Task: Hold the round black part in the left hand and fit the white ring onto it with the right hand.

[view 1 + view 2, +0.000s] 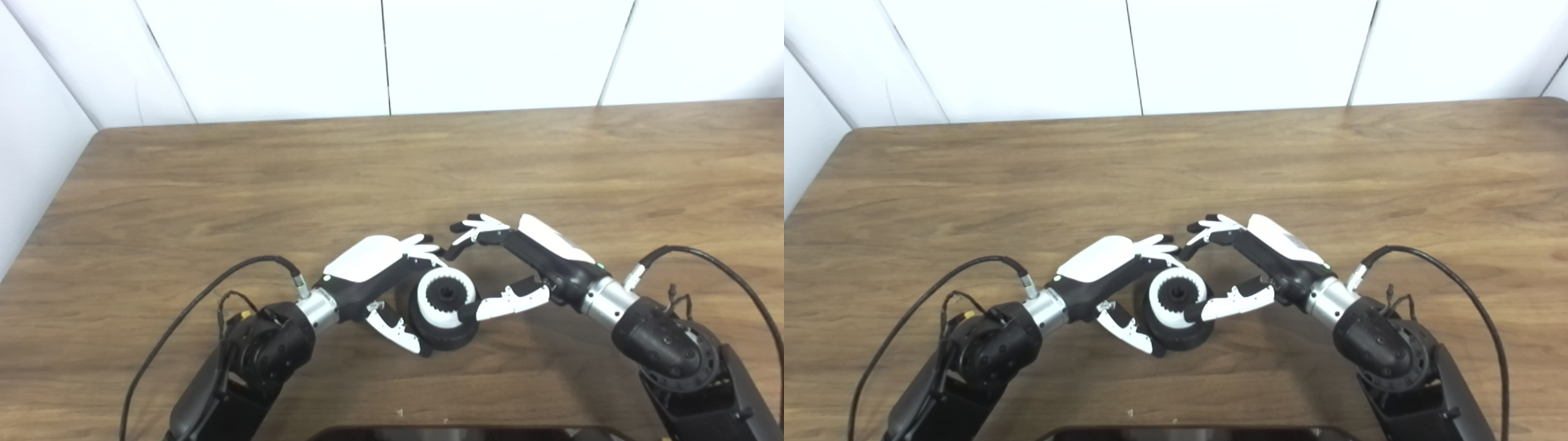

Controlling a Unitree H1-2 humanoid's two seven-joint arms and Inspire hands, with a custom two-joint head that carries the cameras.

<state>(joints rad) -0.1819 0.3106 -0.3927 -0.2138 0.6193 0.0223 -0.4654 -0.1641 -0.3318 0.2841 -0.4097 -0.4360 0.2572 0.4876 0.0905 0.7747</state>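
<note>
Because the work has to stay under both arms and the head cameras, everything is gathered near the middle of the near edge of the wooden table [184, 184], well away from its far edge and its corners.

Largest of what matters, the left hand [383, 269] comes in from the near left and wraps the round black part [444, 334] from its left side: the fingers curl over the far rim while the thumb [395, 327] hooks under the near side, so it is partly shut around the part. That placement seems meant to keep the part from sliding or turning as the ring is pressed home.

Opposite it, the right hand [1258, 260] reaches in from the near right, partly open. Its thumb tip [1195, 313] touches the white ring [446, 297] at the near-right rim, and its fingers arch past the far side, meeting the left fingertips. Whether they touch the ring I cannot tell. This looks like a pinch to seat it.

As for the part itself, it is a squat disc resting on or just above the table, tilted so its axis leans up and toward the camera. Its short axis runs through the toothed central bore. The ring lies on its upper face, apparently concentric, though I cannot tell whether it is fully seated.
</note>
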